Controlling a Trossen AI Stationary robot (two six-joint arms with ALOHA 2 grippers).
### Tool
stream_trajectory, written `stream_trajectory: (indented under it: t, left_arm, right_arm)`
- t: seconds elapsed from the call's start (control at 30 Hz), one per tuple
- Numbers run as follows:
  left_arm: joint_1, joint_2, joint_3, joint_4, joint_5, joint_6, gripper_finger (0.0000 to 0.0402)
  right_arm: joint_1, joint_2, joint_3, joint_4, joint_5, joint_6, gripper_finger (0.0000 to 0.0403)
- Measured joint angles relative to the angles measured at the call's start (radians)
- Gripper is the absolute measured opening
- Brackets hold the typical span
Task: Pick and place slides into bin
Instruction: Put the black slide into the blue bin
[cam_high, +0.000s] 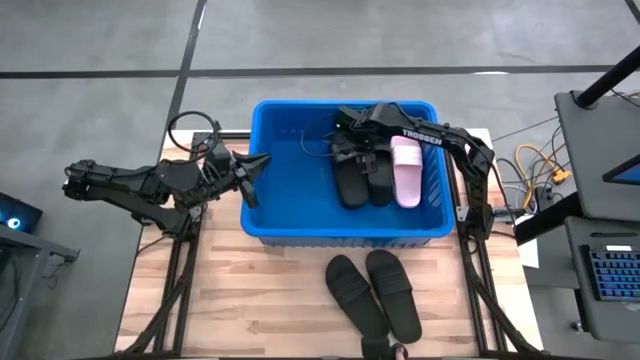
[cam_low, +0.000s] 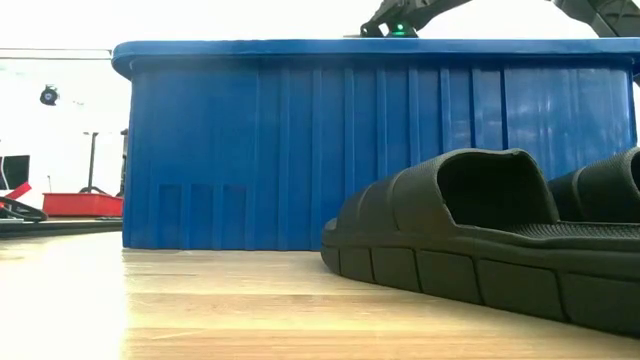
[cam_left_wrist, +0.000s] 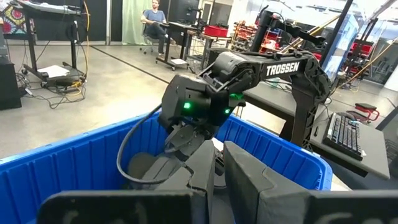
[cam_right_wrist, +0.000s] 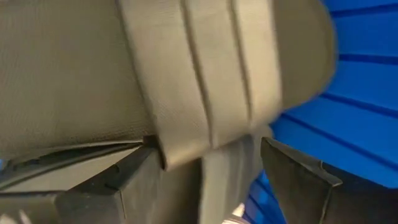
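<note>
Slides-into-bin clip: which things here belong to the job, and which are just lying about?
Job:
- bin
- black slides in bin
- pink slide in bin
- two black slides on table
- right gripper, inside bin
- left gripper, beside bin

Lying about:
- keyboard
- cables

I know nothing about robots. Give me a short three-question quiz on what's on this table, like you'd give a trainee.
1. True or false: the pink slide lies inside the blue bin.
2. How many black slides lie on the wooden table outside the bin? A) none B) two C) four
3. Fill in: the right hand is over the bin with its fingers ____, while the left hand waits beside the bin's outer wall.

Key
1. True. It lies next to two black slides in the bin.
2. B. The pair lies in front of the bin.
3. Open.
</note>
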Motion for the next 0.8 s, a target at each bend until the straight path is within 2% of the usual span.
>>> stream_trajectory:
  t: [0.17,0.47,0.8]
  left_arm:
    - [0.000,0.000,0.000,0.000,0.005,0.000,0.0020]
    - [0.000,0.000,0.000,0.000,0.075,-0.001,0.0020]
    - [0.000,0.000,-0.001,0.001,0.078,0.000,0.0020]
  right_arm:
    - [0.000,0.000,0.034,0.003,0.017,0.000,0.0257]
    - [0.000,0.000,0.058,-0.003,0.018,0.061,0.0252]
    - [0.000,0.000,0.056,-0.166,0.017,0.142,0.0267]
